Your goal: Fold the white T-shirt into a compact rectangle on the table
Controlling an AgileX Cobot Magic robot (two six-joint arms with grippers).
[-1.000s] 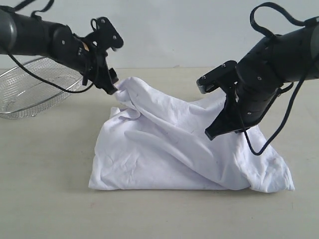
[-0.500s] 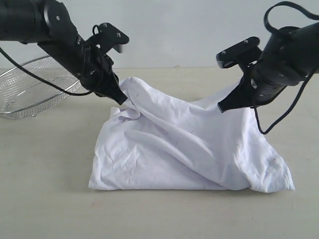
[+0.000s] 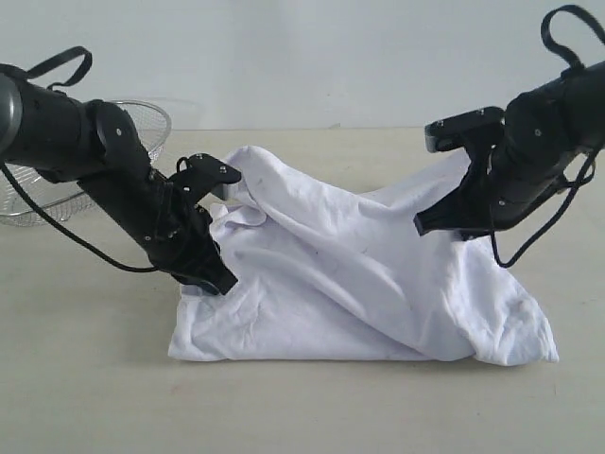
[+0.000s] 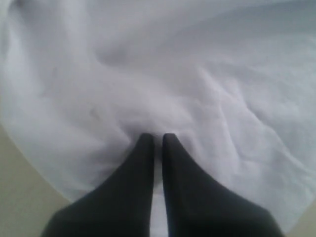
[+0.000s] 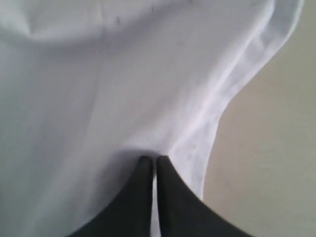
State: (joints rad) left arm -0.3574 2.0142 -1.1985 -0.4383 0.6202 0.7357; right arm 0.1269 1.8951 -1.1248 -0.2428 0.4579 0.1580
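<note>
The white T-shirt [image 3: 331, 274] lies in a wrinkled, roughly folded heap on the table [image 3: 95, 388], with a raised ridge running from its back left to its front right. No lettering shows. My left gripper [image 3: 225, 284] is shut, its tips low against the shirt's left edge. In the left wrist view its gripper [image 4: 158, 136] touches the cloth [image 4: 197, 74] with only a thin sliver between the fingers. My right gripper [image 3: 421, 227] is shut too, its tips at the shirt's raised right part. The right wrist view shows that gripper [image 5: 155, 158] against the cloth [image 5: 98, 74] near a hemmed edge.
A silver wire-mesh basket [image 3: 156, 112] stands at the back left, partly behind my left arm. Bare tabletop lies in front of the shirt and to both sides [image 5: 276, 148]. A pale wall closes the back.
My left gripper has shut, left the shirt's raised back-left corner and dropped to its left edge. The right gripper rose, then sank a little. The shirt's shape has not changed.
</note>
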